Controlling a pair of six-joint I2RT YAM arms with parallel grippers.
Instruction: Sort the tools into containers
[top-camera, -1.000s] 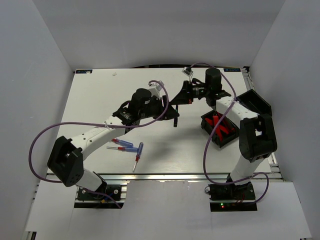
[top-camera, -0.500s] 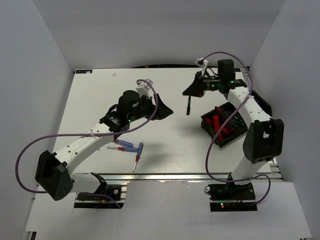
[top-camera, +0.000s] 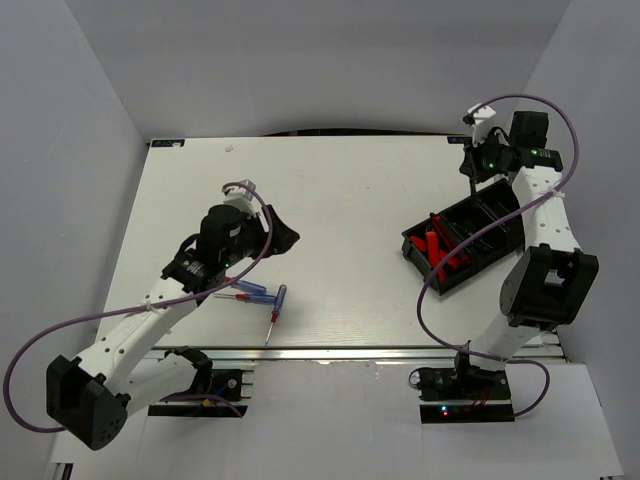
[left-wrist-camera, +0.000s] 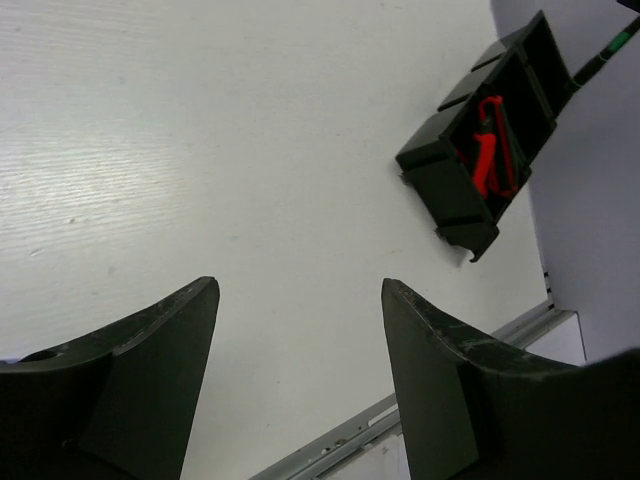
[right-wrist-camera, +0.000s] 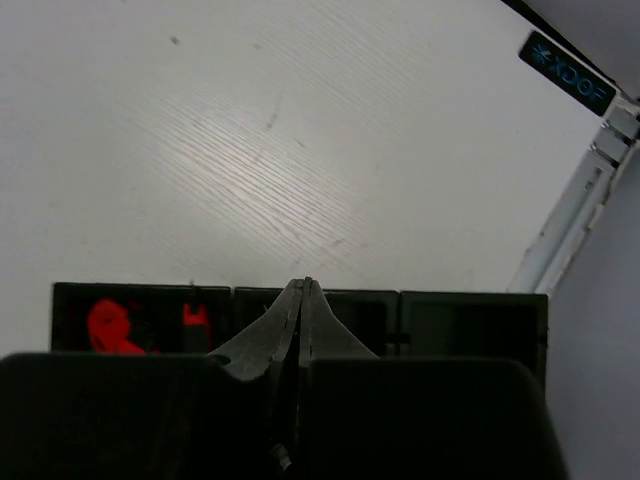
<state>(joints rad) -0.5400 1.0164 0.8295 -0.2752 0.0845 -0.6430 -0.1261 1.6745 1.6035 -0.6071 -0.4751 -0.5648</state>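
Note:
My right gripper (top-camera: 478, 170) is shut on a thin black-green screwdriver (left-wrist-camera: 607, 52) and holds it above the far end of two black bins (top-camera: 497, 232). In the right wrist view the jaws (right-wrist-camera: 303, 286) are pressed together over the bins (right-wrist-camera: 470, 322). The nearer bin holds red-and-black knives (top-camera: 441, 250), which also show in the left wrist view (left-wrist-camera: 489, 146) and the right wrist view (right-wrist-camera: 110, 325). Three blue-and-red screwdrivers (top-camera: 257, 292) lie at the front left. My left gripper (top-camera: 284, 236) is open and empty above the table, just behind them; its jaws (left-wrist-camera: 300, 288) stand wide apart.
The table's front metal rail (top-camera: 330, 352) runs just below the loose screwdrivers. White walls enclose the table on the left, back and right. The bins stand close to the right edge (right-wrist-camera: 590, 210).
My right gripper has carried the black-green screwdriver from the table's back middle rightward to above the bins. My left arm has drawn back to the left and nearer, gripper open.

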